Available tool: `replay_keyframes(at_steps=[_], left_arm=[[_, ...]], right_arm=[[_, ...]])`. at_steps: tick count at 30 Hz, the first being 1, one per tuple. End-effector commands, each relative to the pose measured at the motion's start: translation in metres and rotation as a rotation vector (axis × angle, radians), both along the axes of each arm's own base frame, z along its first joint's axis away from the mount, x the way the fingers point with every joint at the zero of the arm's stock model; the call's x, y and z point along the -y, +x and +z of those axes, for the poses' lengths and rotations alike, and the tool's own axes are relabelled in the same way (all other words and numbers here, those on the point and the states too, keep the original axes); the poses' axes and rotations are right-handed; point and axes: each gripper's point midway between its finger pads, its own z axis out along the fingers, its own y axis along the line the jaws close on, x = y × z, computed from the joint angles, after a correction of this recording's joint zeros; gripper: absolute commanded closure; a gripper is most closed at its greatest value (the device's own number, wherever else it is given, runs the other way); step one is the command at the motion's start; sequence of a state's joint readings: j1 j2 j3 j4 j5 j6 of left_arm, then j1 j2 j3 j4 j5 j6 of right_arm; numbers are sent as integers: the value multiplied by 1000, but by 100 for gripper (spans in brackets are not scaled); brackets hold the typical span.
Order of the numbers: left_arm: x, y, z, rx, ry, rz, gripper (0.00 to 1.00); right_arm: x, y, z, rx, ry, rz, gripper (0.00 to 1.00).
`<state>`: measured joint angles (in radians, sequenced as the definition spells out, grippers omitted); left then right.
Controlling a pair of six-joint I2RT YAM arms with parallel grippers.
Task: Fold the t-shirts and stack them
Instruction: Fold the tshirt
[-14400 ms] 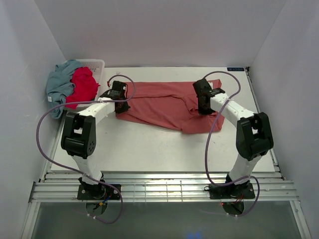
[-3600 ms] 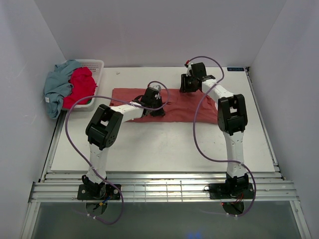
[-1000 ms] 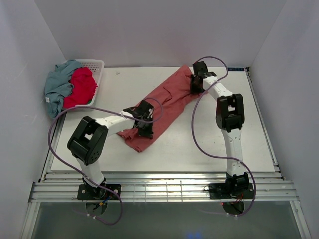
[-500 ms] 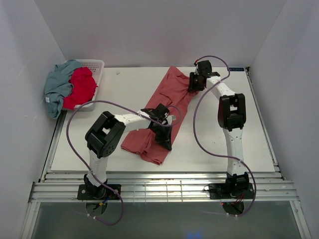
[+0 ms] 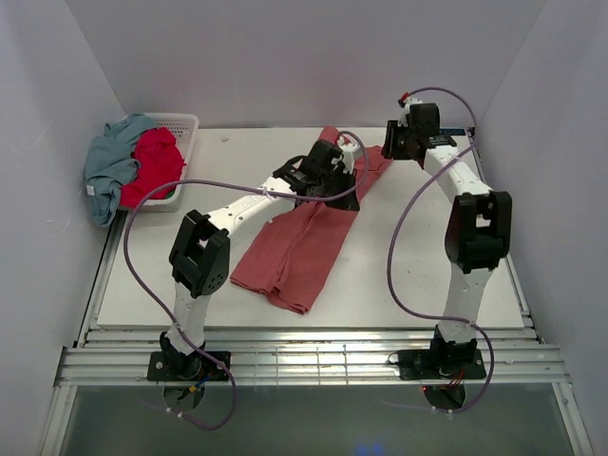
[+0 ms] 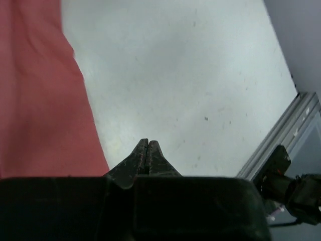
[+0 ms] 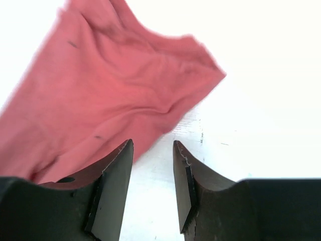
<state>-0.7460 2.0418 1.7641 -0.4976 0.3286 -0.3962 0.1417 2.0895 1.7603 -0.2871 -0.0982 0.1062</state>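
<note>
Seemingly laying out the salmon shirt (image 5: 294,252) for folding; left end effector (image 6: 148,150) pinched shut, empty; right end effector (image 7: 152,145) half open, empty, over its far corner; next calls for gripping corners.

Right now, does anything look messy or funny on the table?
Yes. The pinkish-red shirt lies slanted across the table, wrinkled, with uneven edges. At the basket, the blue-grey shirt spills over the left rim and hangs outside, with the bright red shirt heaped beside it.
</note>
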Motion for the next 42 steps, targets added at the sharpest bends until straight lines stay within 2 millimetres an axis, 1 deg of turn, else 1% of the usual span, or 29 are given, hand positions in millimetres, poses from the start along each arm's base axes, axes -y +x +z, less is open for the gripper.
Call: replay_keyframes(at_steps=[1,2,3,4,5,6,7,8,9,10,11,12,13,15,16,18,19,22,23,25,26,27,30,31,32,33,34,38,42], left_arm=[[-39,84,46,253,-13,154,100],[-42,99,49,279,-38,164,100],[-48,113,35,266,-35,171,100],[-62,130,29,268,-38,194,100],[-61,141,32,289,-61,185,100],[-63,149,27,306,-54,173,100],[-66,160,11,306,-44,173,100],[-64,165,12,323,-55,158,100],[-62,169,7,329,-53,148,100],[-60,175,-5,334,-45,137,100],[-58,178,-7,343,-49,130,100],[-55,180,-6,353,-62,120,100],[-54,186,-7,368,-78,123,100],[-52,188,-9,375,-100,115,100],[-50,191,-6,391,-117,121,100],[-48,193,-6,397,-131,125,100],[-47,195,1,418,-151,127,100],[-44,198,11,432,-186,136,100],[-43,200,1,419,-178,139,100],[-42,207,-1,415,-162,150,100],[-42,209,-7,406,-152,153,100],[-43,212,-26,382,-129,156,100],[-47,217,-48,355,-86,171,100],[-49,216,-64,331,-63,174,100],[-52,219,-72,327,-43,187,100],[-55,219,-87,311,-18,191,100],[-59,218,-96,292,3,195,100],[-71,214,-129,247,66,207,100],[-88,215,-150,228,121,243,100]], right_arm=[[-5,-19,126,309,-64,-37,56],[-12,-37,125,300,-66,-20,56],[-17,-46,122,287,-56,-15,56],[-23,-56,117,269,-51,0,56],[-28,-65,111,250,-49,12,57],[-40,-81,99,222,-53,38,57],[-46,-89,92,205,-53,51,59],[-60,-101,90,194,-54,84,61],[-65,-111,74,162,-66,101,69],[-70,-118,69,150,-71,107,76],[-75,-125,68,148,-70,116,83],[-82,-136,56,124,-72,135,90],[-86,-142,51,113,-66,147,92],[-93,-154,47,97,-42,154,92],[-92,-161,36,71,-41,156,92],[-95,-170,31,50,-27,160,92],[-93,-176,22,31,-32,161,92],[-92,-185,15,10,-38,163,92],[-92,-189,11,-1,-43,166,92],[-89,-193,6,-18,-55,164,92],[-89,-195,4,-25,-59,168,92],[-88,-197,4,-27,-61,169,92],[-86,-199,2,-35,-64,167,92],[-87,-199,3,-33,-63,164,92],[-86,-199,3,-36,-63,164,92],[-87,-200,3,-37,-61,166,92],[-87,-200,3,-38,-59,166,92],[-89,-200,3,-41,-55,169,92],[-90,-200,5,-37,-52,171,92]])
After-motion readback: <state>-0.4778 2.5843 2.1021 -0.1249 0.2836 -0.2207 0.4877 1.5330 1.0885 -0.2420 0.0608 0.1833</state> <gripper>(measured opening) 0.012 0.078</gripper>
